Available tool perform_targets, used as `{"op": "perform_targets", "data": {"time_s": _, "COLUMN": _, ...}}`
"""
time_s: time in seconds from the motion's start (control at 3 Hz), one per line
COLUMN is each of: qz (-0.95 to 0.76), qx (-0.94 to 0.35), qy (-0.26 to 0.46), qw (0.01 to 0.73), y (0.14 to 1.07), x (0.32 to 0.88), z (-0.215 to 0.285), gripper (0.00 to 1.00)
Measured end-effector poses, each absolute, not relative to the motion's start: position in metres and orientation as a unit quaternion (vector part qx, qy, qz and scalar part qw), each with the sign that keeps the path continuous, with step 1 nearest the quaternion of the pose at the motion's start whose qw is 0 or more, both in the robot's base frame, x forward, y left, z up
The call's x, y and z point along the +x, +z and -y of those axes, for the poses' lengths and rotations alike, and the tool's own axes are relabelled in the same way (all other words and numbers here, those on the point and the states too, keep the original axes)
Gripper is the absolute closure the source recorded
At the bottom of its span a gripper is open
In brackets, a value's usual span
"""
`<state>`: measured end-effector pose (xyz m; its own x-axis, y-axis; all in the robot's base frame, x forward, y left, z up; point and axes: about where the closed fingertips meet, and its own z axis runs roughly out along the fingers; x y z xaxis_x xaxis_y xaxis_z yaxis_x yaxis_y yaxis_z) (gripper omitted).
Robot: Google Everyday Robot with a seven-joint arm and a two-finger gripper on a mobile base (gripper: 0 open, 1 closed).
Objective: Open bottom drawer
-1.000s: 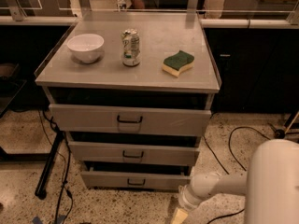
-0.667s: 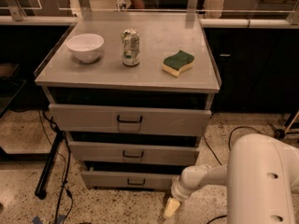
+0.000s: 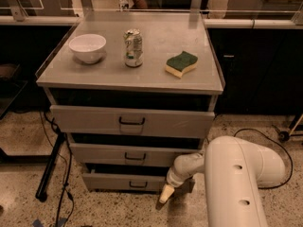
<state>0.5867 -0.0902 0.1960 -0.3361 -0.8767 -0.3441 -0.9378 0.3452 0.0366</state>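
Where the bottom drawer (image 3: 118, 182) ends rightward, the tool (image 3: 165, 194) hangs low.

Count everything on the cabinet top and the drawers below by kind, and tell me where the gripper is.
White bowl: 1
Drink can: 1
Green and yellow sponge: 1
Grey drawers: 3 (top drawer, middle drawer, bottom drawer)
Total: 6
The gripper hangs low near the floor, at the right end of the bottom drawer's front.
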Motion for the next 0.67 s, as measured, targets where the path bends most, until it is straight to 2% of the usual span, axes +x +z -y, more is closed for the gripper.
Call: {"op": "perform_targets", "data": {"time_s": 0.67, "qz": -0.811, "qx": -0.566, "qy": 0.11, "qw": 0.095, "y": 0.171, "x": 0.552, "z": 0.101, "gripper": 0.0}}
